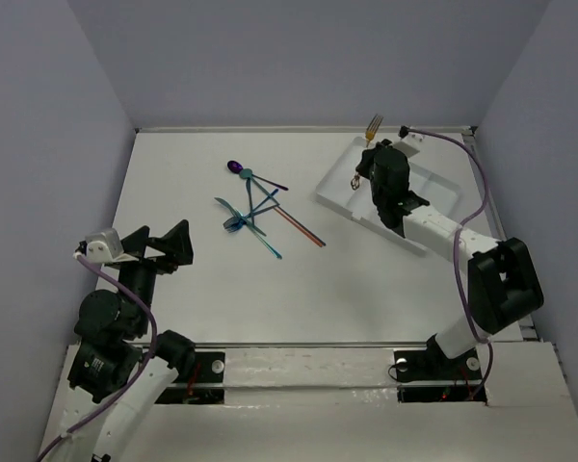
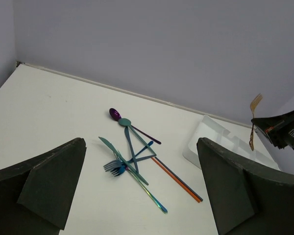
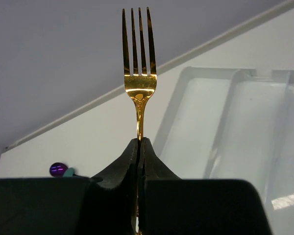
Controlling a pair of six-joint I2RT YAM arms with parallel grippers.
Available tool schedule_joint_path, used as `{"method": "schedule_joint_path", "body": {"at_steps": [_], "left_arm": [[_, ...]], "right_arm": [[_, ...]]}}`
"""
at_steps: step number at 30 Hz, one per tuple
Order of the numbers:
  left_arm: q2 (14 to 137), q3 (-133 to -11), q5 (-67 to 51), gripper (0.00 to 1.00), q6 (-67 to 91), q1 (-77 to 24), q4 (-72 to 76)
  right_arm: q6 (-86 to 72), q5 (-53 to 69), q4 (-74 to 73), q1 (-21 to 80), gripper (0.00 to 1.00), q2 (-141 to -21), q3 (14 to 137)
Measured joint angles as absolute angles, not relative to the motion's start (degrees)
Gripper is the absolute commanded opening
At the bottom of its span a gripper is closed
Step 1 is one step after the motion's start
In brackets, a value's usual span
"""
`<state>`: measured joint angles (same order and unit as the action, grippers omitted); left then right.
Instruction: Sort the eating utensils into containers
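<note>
Gold, and bright against the grey wall: the fork (image 3: 139, 83) is up in the air, gripped on its thin handle just below the neck, with the tines pointing away from the right pincer (image 3: 140, 144). That pincer is clamped tight on it, the two fingertips pressed together with only the handle between them. Below and beside the fork lies the white tray (image 1: 339, 188), whose long compartments run side by side. The fork hangs over the tray's left end, though I cannot say which compartment sits under it.

The rest of the cutlery lies in a loose heap well apart on the desk (image 1: 193, 308): a purple spoon (image 2: 115, 114), a teal spoon (image 2: 125, 122), blue forks (image 2: 115, 168) and red-orange sticks (image 2: 179, 183), all crossed over one another. The left pincer (image 1: 159, 245) hovers over the near left of the desk, spread wide and holding nothing.

The worry, to my eye, is the release. The grip is narrow and on a slick handle, so the fork could swivel or slide. If it is let go while it is not lined up with a compartment, it may land across a divider or hang over the rim. A drop from this height might also make it bounce out.
</note>
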<state>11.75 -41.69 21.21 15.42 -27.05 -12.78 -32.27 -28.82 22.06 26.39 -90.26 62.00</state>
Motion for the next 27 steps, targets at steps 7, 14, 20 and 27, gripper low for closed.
{"method": "schedule_joint_path", "body": {"at_steps": [7,14,20,27], "left_arm": [[11.7,-41.7,21.2,0.99,15.4,-27.7,-12.8],[11.7,-41.7,21.1,0.99,15.4,-28.8,-12.8],[11.7,-41.7,21.2,0.99,15.4,-29.6,-12.8],[11.4,-41.7,21.3,0.99,15.4,-30.4,-12.8]], "right_arm": [[-38.9,-33.6,16.2,20.1,0.0,-83.5,51.4],[-43.5,-32.4,10.8,10.1,0.0,-78.5,44.8],[-44.9,-31.0,7.7,7.5,0.0,-78.4,41.5],[-43.5,-28.2,6.4,0.1,0.0,-81.8,41.4]]}}
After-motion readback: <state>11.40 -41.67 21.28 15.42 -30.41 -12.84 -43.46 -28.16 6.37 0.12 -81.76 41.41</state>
